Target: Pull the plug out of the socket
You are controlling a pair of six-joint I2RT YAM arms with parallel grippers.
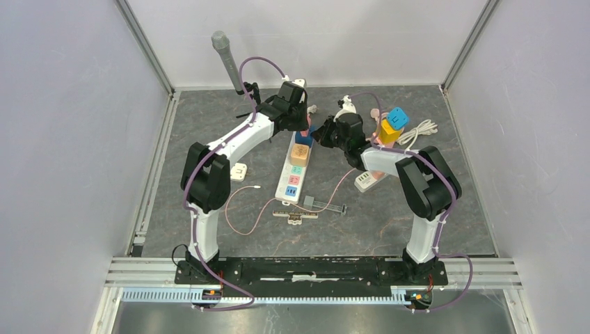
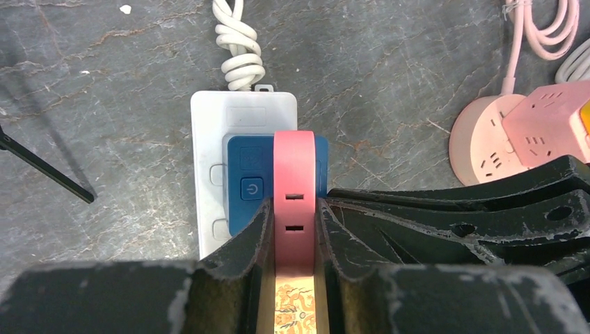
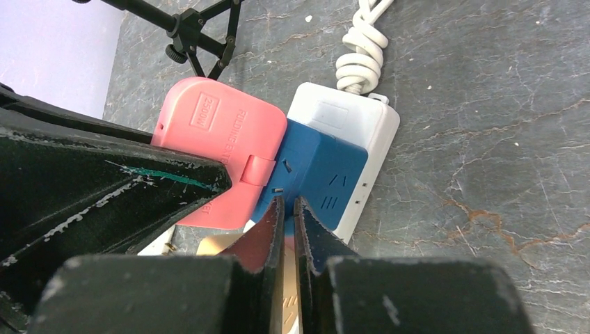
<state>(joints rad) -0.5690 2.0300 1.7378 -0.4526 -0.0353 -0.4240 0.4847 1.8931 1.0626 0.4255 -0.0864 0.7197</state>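
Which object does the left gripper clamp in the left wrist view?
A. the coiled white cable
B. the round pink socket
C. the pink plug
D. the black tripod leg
C: the left gripper has a finger pressed against each side of the pink plug, which stands against the blue adapter on the white power strip.

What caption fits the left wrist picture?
Left gripper clamps the pink plug against a blue adapter on the white power strip.
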